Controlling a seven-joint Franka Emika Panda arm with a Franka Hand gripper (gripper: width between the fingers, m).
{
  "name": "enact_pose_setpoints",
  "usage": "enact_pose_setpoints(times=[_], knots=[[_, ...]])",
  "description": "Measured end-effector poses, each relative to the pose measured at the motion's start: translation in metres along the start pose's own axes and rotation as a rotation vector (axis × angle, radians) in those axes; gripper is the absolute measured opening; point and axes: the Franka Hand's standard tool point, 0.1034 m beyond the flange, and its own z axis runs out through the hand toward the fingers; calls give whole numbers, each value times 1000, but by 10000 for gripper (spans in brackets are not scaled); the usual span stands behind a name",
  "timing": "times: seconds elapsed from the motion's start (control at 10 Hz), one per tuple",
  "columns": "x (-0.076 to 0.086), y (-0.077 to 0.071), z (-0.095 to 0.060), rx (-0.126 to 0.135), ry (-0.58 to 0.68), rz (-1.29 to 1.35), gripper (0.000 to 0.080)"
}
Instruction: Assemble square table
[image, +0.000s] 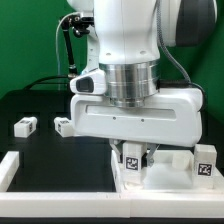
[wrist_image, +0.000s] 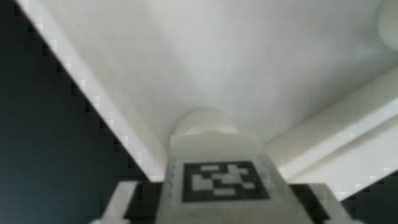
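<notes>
The square table's white panel lies at the front of the exterior view, under the arm. A short white tagged leg stands upright on it, and my gripper reaches straight down around it. In the wrist view the leg fills the gap between the two fingers, which press against its sides, so the gripper is shut on it. Behind the leg the panel's pale face spreads out, with a raised rim on one side.
Two loose white legs lie on the black table toward the exterior view's left. Another tagged white leg stands at the panel's right side. White border bars run along the left and front.
</notes>
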Motion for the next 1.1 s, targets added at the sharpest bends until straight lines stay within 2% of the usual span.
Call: enact_pose_setpoints(times=[0.2,0.3,0.4,0.5,0.6,0.7,0.8,0.9,1.0,1.1], knots=[[3,4,0,5,-6,194,269],[4,4,1,15,-8,376,269],[4,-1,1,40,-13,578,269],[1,-6,3,50,-20,762,270],[0,-8,4,85,-30,948,270],[0,-7,4,97,-26,998,270],[0,-7,4,96,-26,979,270],[-1,-7,5,85,-19,898,270],[-4,-7,5,35,5,727,477],[-4,-11,3,12,27,550,477]])
